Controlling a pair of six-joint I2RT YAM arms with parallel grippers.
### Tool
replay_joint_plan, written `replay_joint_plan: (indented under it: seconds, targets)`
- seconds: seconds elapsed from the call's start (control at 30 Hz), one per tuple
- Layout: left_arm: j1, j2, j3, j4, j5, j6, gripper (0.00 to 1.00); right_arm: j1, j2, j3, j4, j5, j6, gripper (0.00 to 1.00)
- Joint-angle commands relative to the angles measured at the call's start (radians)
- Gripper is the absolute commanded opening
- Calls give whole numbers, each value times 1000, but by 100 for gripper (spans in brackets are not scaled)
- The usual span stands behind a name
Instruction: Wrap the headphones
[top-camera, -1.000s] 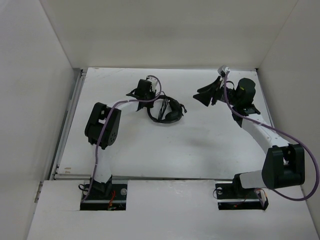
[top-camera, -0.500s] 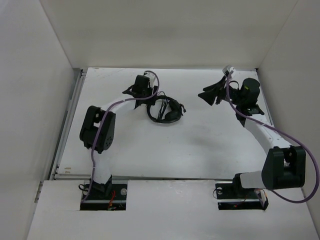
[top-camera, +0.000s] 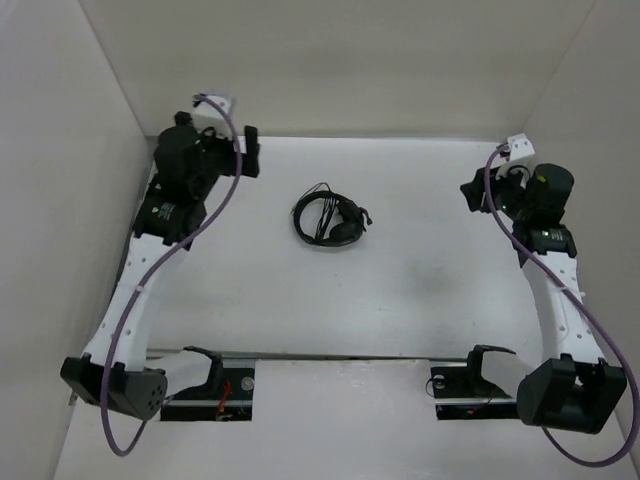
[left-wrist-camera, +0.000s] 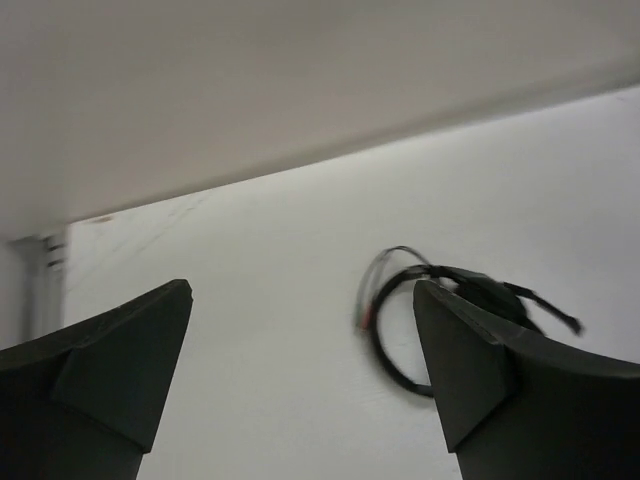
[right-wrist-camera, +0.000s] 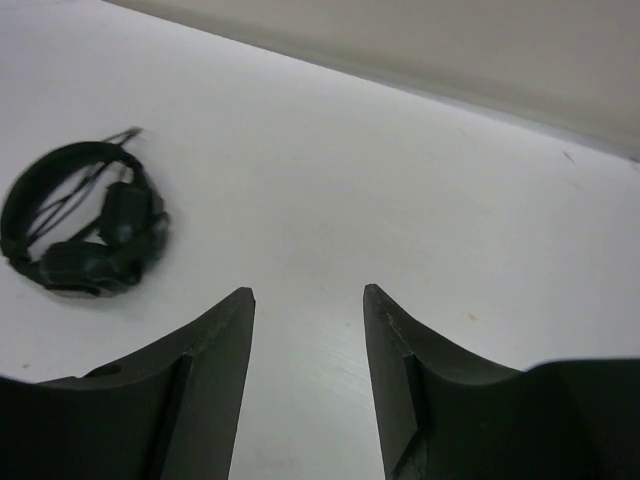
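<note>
The headphones (top-camera: 330, 218) lie on the white table (top-camera: 400, 290) near its middle, black, with the cord bundled inside the loop of the headband. Nothing holds them. My left gripper (top-camera: 245, 152) is raised at the far left back corner, well left of them and open. In the left wrist view it (left-wrist-camera: 302, 285) is empty, and the headphones (left-wrist-camera: 480, 290) show partly behind its right finger. My right gripper (top-camera: 470, 190) hangs near the right wall, also open. In the right wrist view it (right-wrist-camera: 308, 290) has bare table between its fingers, with the headphones (right-wrist-camera: 90, 225) far to the left.
White enclosure walls stand at the back (top-camera: 340, 70), left (top-camera: 60, 200) and right (top-camera: 600, 130). A metal rail (top-camera: 140, 240) runs along the table's left edge. Purple cables (top-camera: 190, 225) trail along both arms.
The left gripper has opened and swung back to the far left corner. The right arm has drawn back to the right. The headphones stay in place.
</note>
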Motion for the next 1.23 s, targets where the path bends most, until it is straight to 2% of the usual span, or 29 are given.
replay_joint_plan:
  seconds: [0.0,0.1,0.13,0.17,0.27,0.43,0.63,0.73,0.83,0.93,1.1,1.2]
  targets:
    - [141,-59,-40,-130,-40,56,97,-90,-43,79,-254,28,-63,55]
    - [296,-138,-117,-179,-36,76,100,-153,-71,90,-339,26,-83,54]
    - [337,-166,-146,-185,-39,84,100,-167,-82,87,-353,31,-85,59]
    - [380,-195,-178,-190,-31,88,100,-180,-91,84,-368,19,-85,100]
    - [514,-279,-282,-219,7,131,100,-213,-105,88,-456,-9,-101,100]
    - [701,-364,-417,-242,102,226,100,-250,-145,80,-530,84,-103,100]
    - [916,-357,-448,-276,248,243,100,-299,-71,284,-803,63,-89,100]
    - [1006,-346,-445,-270,289,234,100,-349,-69,347,-867,41,-95,100]
    - [1072,-334,-436,-256,297,232,100,-437,-172,288,-736,40,-95,100]
    - [1134,-326,-444,-227,299,232,100,-490,-293,141,-530,93,-98,100]
    - [1180,-312,-497,-144,325,225,100,-468,-358,-14,-382,149,-123,100]
    - [1188,-289,-520,-98,326,213,100,-467,-346,-59,-324,132,-69,100]
